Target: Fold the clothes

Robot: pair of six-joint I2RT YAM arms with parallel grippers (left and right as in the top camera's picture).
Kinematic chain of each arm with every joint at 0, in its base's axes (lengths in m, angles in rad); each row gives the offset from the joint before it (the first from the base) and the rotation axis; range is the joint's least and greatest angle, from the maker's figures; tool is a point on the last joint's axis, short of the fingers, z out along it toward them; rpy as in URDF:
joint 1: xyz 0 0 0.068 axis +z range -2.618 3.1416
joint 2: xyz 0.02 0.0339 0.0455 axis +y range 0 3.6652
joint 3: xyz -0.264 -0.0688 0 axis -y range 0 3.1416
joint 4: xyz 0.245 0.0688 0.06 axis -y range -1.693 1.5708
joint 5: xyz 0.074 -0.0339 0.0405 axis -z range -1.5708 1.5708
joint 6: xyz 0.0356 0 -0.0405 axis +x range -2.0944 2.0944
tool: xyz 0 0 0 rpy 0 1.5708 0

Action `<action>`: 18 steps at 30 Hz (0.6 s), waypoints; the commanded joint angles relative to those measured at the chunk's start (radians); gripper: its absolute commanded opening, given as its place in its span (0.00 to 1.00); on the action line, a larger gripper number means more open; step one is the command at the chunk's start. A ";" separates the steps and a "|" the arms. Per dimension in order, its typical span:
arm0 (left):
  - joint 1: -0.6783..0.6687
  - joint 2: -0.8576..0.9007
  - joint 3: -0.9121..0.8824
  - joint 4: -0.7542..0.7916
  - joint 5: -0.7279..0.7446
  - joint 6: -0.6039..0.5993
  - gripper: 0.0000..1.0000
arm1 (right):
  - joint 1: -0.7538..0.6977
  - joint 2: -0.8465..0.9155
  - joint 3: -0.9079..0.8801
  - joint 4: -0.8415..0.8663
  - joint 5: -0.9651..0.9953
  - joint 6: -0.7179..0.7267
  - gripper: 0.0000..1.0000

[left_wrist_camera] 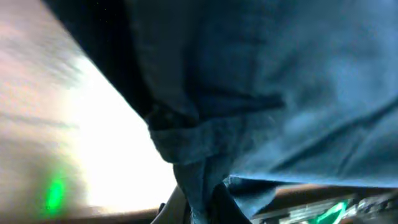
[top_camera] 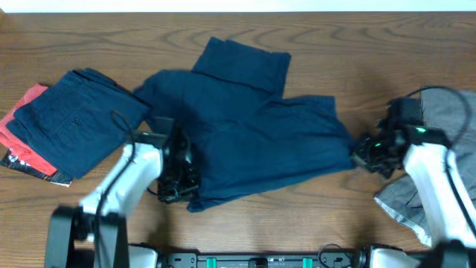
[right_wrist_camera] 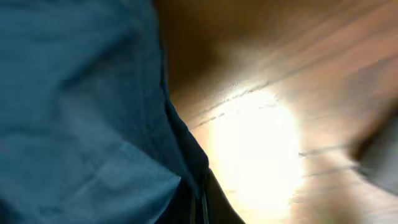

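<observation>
Left pincer [top_camera: 172, 179] and right pincer [top_camera: 370, 154] each gripped one edge of the same garment; items listed left to right.

(a) Folded dark navy fabric garment [top_camera: 78, 119], lying on a flat red fabric garment [top_camera: 28, 98] at the left end of the brown wooden table [top_camera: 357, 59]. This was judged a finished stack, set aside so that the middle was free for work.

(b) The left pincer, at the near-left edge of the spread garment. In the left wrist view its jaws were pressed together on a bunched hem, the cloth spreading away from them.

(c) Large dark navy blue fabric shorts [top_camera: 253, 134], the piece in hand. They lay open across the middle of the table, one leg reaching toward the far side, creased and not yet folded.

(d) The right pincer, at the right-hand edge of the shorts. In the right wrist view the jaws pinched a thin edge of the cloth, the fingertips in view at the bottom of the frame. Holds at two opposite edges were judged to serve either to pull the cloth taut or to carry one side over the other without wrinkles gathering.

(e) Light grey fabric garment [top_camera: 452, 119], crumpled at the right end, partly under the right arm and apart from the shorts. It was judged to be waiting its turn.
</observation>
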State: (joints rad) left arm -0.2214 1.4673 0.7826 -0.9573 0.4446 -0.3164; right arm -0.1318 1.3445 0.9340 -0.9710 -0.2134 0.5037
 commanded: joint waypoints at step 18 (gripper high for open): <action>-0.183 -0.700 0.007 -0.023 -0.416 -0.479 0.06 | 0.042 -0.085 0.376 0.156 0.092 -0.251 0.01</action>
State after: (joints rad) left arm -0.4110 0.7887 0.7856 -0.9710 0.3264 -0.6479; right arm -0.1093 1.2320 1.2633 -0.9173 -0.2253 0.2996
